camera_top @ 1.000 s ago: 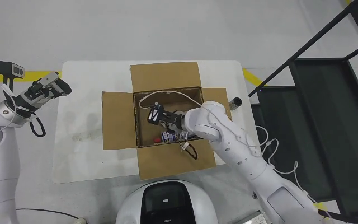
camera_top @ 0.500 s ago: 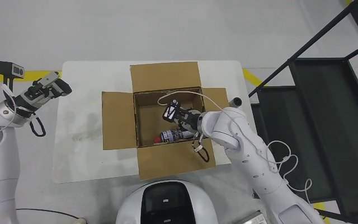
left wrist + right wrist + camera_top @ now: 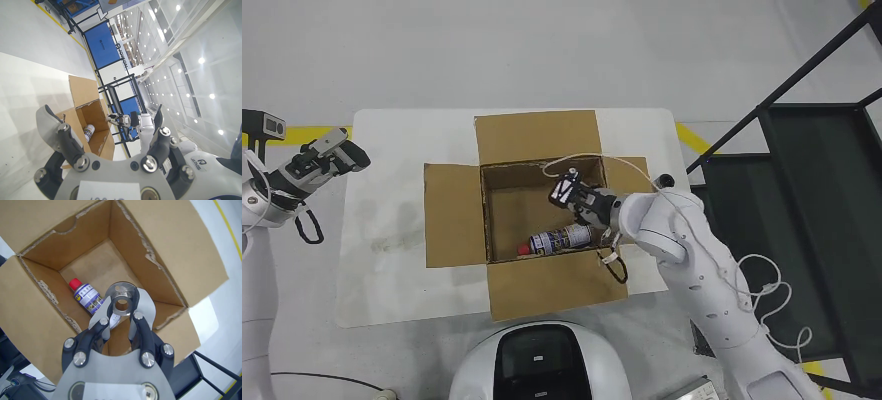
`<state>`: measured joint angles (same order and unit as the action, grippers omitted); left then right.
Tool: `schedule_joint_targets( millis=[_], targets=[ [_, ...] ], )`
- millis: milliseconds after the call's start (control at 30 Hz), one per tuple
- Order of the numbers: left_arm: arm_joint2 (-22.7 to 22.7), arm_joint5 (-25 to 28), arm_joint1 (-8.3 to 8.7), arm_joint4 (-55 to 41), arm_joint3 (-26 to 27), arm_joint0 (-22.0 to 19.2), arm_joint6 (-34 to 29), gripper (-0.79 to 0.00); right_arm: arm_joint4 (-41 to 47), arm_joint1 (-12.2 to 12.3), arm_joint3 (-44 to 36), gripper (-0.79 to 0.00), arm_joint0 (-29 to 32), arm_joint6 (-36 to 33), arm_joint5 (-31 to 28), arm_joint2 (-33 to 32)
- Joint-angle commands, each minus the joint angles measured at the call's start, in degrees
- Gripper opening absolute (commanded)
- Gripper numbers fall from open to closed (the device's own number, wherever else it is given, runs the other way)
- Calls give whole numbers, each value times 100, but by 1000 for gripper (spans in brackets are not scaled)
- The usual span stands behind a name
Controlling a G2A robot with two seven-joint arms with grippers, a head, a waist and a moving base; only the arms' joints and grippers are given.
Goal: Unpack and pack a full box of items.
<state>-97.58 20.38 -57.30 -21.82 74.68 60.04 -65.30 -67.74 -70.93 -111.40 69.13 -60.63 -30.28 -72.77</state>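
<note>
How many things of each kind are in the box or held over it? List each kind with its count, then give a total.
Spray can, lying in the box: 1
Metal ring, held in the right hand: 1
Total: 2

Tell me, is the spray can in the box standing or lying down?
Lying down: the spray can rests on its side on the cardboard box floor.
</note>
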Motion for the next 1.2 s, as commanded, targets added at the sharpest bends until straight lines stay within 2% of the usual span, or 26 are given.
schedule_joint_targets(
  millis=[0, 133, 300, 467, 633, 933, 1167],
  targets=[
    [0, 0, 0, 0, 0, 0, 0, 0, 134, 64, -186, -785, 194, -66, -70, -497],
    [0, 0, 0, 0, 0, 0, 0, 0, 387, 170, -229, -785, 575, -54, 40, -1395],
    [0, 0, 0, 0, 0, 0, 0, 0, 623, 259, 267, -785, 865, 155, 330, -2310],
    [0, 0, 0, 0, 0, 0, 0, 0, 519, 337, 1003, -785, 948, 179, 325, -2681],
    [0, 0, 0, 0, 0, 0, 0, 0, 303, 384, 1858, -785, 795, 221, 582, -2739],
    [0, 0, 0, 0, 0, 0, 0, 0, 11, 364, 3305, -785, 154, 492, 1188, -2174],
    [0, 0, 0, 0, 0, 0, 0, 0, 25, 339, 4190, -785, -294, 672, 1268, -1807]
  ],
)
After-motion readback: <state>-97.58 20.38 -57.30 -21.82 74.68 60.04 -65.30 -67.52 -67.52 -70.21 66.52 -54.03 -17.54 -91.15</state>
